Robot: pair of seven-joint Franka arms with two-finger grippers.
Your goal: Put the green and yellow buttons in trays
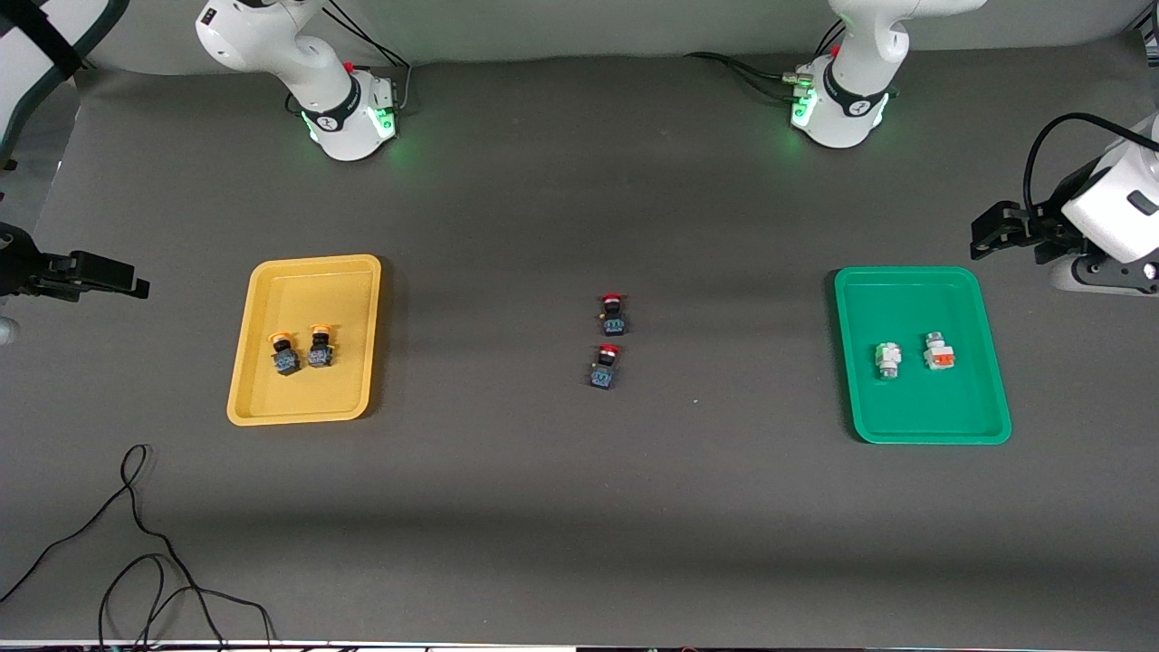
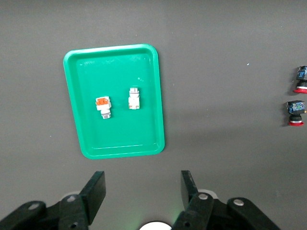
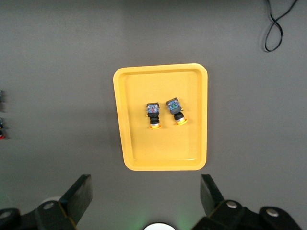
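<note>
Sorted by colour, yellow buttons (image 1: pixel 302 350) are lying in the yellow tray (image 1: pixel 263 398), green buttons (image 1: pixel 913 357) in the green tray (image 1: pixel 987 417). Left pincer (image 2: pixel 142 189) and right pincer (image 3: pixel 146 194) are hovering open, empty.

Glossy plastic trays (image 1: pixel 312 264) on matt grey table (image 1: pixel 579 507)

Setting: robotics lab bench. My two white arm bases (image 1: pixel 349 113) stand bolted on a dark grey mat-covered table (image 1: pixel 543 507), status lights glowing green; loose black cable (image 1: pixel 136 543) trails across one corner; plain wall above.
</note>
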